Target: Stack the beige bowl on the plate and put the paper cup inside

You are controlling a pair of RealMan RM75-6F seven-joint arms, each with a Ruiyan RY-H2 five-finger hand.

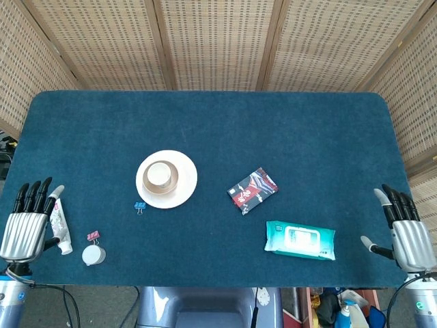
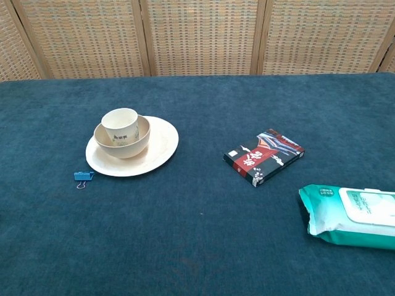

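both hands, left hand (image 1: 24, 225) and right hand (image 1: 403, 231), sit spread and empty at the near table corners. paper cup (image 2: 120, 126) stands upright inside beige bowl (image 2: 123, 138) on plate (image 2: 162, 146). cup judged light, crushable; grip its wall gently.

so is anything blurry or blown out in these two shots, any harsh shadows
Head view: even, soft light, all sharp; the plate is bright but keeps its rim detail. Chest view: the paper cup and beige bowl are crisp with only faint shadows; the wipes pack is cut off by the frame edge.
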